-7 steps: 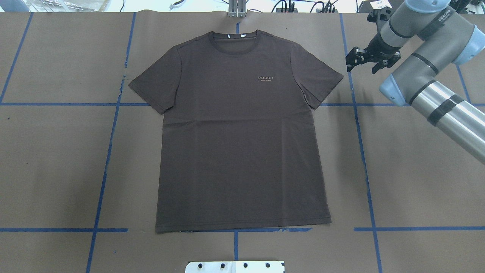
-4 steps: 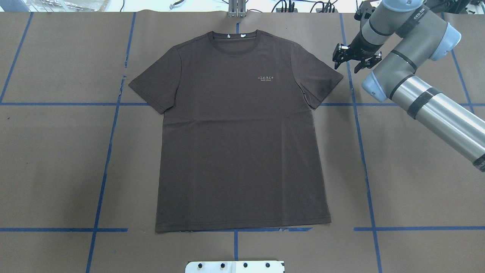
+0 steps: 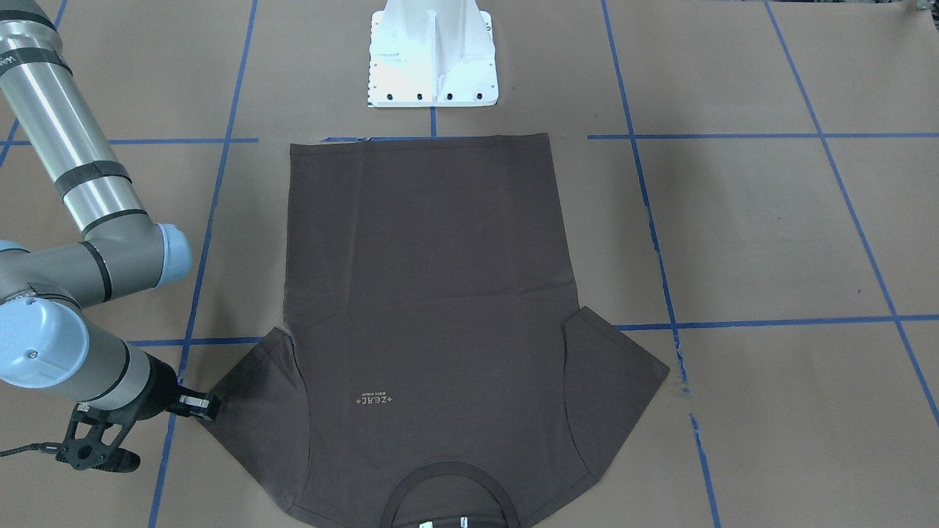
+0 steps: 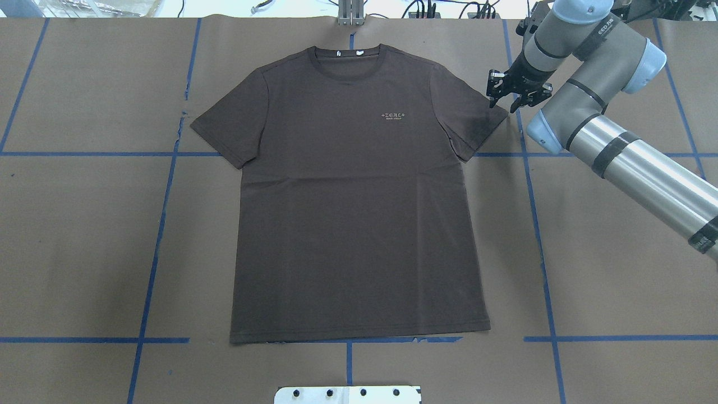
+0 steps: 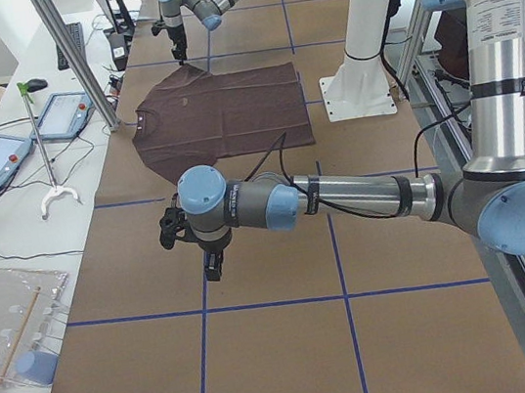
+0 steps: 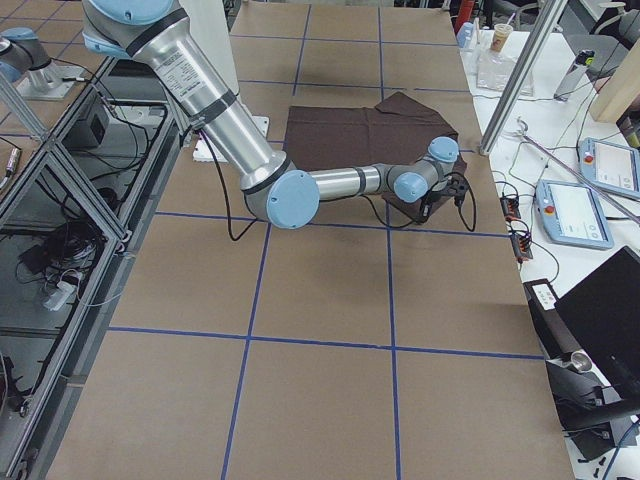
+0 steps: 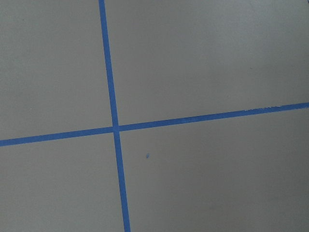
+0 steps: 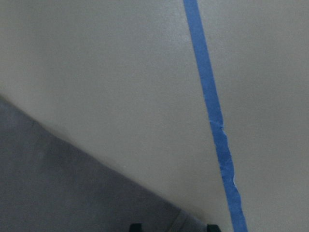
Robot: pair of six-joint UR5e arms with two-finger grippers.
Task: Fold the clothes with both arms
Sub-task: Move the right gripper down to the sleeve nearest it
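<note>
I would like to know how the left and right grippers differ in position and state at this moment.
The right gripper hangs at the outer corner of one sleeve of the T-shirt; the left gripper hangs over bare brown paper, far from the T-shirt. The right gripper's jaws stand open; the left gripper's state cannot be told. Both point downward, and neither holds the T-shirt.

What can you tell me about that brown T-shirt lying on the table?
The T-shirt is dark brown, short-sleeved, of soft-looking knit. It lies flat and face up on the paper-covered table, sleeves spread, hem toward the robot, barely creased. It has a ribbed round collar, white neck labels and small pale chest lettering. The right pincer, open, sits at one sleeve tip; whether it touches is unclear.
</note>
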